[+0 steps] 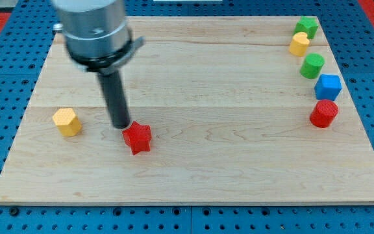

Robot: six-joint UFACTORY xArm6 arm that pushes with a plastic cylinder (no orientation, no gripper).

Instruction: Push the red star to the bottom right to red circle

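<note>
Nearest the view's bottom lies the red star [137, 138], on the board [226, 169] left of centre. The arm ends in a dark rod with no jaws to open or close, and it holds nothing. Its tip [121, 126] stands just above and to the left of the star; it looks to be touching the star's upper left edge, though the rod's shade makes the contact hard to confirm. A yellow hexagon [67, 121] sits near the tip, further to the view's left.

Well apart, along the view's right edge, a column of blocks runs downward: a green block [307, 26] at the top, a yellow one [299, 43] just beside it, a green cylinder [313, 65], a blue cube [328, 86], and the red circle [324, 113] lowest.
</note>
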